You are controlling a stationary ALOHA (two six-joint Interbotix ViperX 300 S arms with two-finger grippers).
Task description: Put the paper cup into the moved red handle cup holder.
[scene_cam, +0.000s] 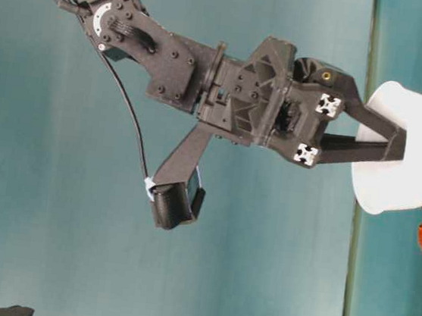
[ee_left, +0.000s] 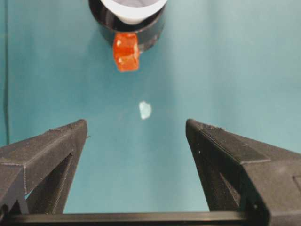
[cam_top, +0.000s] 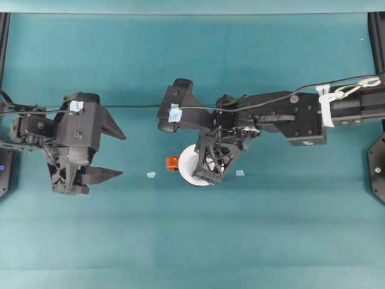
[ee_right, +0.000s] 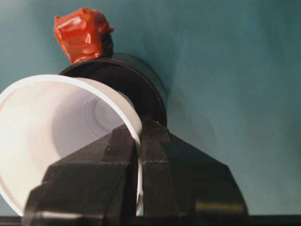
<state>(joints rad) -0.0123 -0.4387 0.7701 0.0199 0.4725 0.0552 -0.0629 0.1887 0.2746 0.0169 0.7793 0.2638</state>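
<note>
The white paper cup (cam_top: 190, 164) is pinched at its rim by my right gripper (cam_top: 204, 173), which is shut on it. In the right wrist view the cup (ee_right: 56, 127) leans over, its base down inside the black red handle cup holder (ee_right: 136, 89), with the fingers (ee_right: 164, 174) clamped on the near rim. The orange-red handle (cam_top: 172, 163) sticks out on the left of the cup. My left gripper (cam_top: 123, 155) hangs open well to the left, facing the holder (ee_left: 151, 34) and its handle (ee_left: 126, 51). Seen from table level, the cup (scene_cam: 411, 173) sits between the right gripper's fingers (scene_cam: 372, 150).
Two small pale tape scraps lie on the teal cloth, one (cam_top: 151, 174) left of the holder, another (cam_top: 240, 173) right of it. The right arm (cam_top: 289, 114) stretches across from the right edge. Black frame posts (cam_top: 378, 36) stand at the table's sides.
</note>
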